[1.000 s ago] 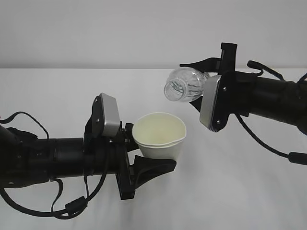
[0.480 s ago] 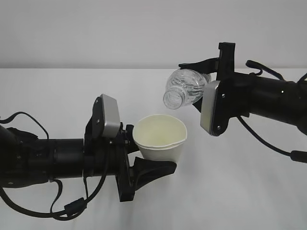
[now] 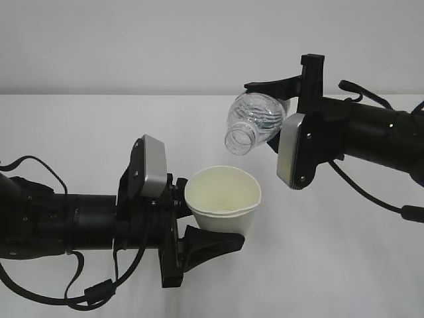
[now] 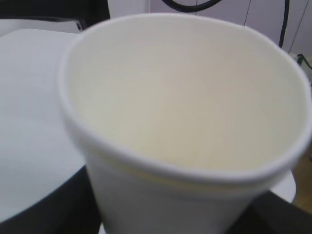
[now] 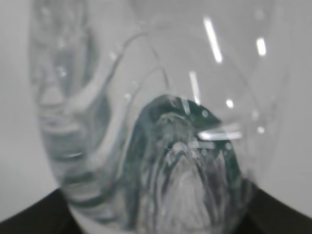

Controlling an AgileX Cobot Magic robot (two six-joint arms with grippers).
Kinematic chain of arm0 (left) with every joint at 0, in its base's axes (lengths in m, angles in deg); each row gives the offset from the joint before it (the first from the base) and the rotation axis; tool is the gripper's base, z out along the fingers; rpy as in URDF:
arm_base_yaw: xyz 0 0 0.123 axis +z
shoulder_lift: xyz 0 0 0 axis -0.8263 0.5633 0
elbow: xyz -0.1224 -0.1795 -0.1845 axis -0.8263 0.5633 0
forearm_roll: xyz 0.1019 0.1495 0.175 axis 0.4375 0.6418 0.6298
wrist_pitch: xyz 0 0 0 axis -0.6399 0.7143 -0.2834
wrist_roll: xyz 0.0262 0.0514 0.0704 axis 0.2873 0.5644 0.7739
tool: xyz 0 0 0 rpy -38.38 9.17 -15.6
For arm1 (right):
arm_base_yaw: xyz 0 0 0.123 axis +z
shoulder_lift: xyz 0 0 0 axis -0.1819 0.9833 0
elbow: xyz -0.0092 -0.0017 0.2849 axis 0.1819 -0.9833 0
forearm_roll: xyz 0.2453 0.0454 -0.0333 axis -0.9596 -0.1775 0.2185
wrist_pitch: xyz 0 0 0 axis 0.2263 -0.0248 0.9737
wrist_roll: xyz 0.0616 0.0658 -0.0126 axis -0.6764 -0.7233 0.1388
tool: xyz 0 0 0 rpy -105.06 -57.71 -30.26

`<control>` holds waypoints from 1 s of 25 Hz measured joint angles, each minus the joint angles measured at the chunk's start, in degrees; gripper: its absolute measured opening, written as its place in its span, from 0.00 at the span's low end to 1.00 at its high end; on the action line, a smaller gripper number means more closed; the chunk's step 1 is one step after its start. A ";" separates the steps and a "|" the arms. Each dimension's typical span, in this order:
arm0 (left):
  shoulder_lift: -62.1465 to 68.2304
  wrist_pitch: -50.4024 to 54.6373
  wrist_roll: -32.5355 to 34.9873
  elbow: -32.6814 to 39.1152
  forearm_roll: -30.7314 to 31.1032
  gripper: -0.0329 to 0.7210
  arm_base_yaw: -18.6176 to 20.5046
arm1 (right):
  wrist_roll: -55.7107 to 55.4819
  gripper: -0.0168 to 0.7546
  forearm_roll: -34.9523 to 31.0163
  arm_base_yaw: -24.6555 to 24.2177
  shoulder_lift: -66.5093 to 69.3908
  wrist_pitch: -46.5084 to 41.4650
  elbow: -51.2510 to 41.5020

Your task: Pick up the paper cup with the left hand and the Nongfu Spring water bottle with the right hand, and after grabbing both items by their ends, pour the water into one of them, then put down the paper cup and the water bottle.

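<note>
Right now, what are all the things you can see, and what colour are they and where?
Cup: one, cream, held up in the left gripper, mouth open upward, below and left of the bottle's mouth.
Bottle: one, clear, tipped with its open mouth down-left, held in the right gripper; no stream of water shows.
Table: one, white, under everything.
Wall: pale grey, behind the table.
Left gripper: one, black with a grey plate, reaching in from the left.
Right gripper: one, black with a grey plate, reaching in from the right.
</note>
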State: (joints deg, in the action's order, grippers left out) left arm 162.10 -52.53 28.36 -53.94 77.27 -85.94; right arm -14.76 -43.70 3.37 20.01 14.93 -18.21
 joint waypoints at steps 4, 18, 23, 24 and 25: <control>0.00 0.00 0.00 0.00 0.00 0.66 0.00 | 1.43 0.59 0.00 0.00 0.00 1.17 0.00; 0.00 -0.03 0.00 0.00 -0.10 0.66 0.00 | 5.75 0.59 0.00 0.00 0.00 3.66 0.00; 0.00 -0.03 0.00 0.00 -0.10 0.66 0.00 | 6.97 0.59 -0.24 0.00 0.00 4.02 0.00; 0.00 -0.03 0.00 0.00 -0.10 0.66 0.00 | 7.56 0.59 -0.34 0.00 0.00 4.02 0.00; 0.00 -0.03 0.00 0.00 -0.10 0.66 0.00 | 8.21 0.59 -0.73 0.00 0.00 4.02 0.00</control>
State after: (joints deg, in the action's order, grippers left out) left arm 162.10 -52.56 28.36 -53.94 77.17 -85.94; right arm -6.56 -44.43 3.37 20.01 18.95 -18.21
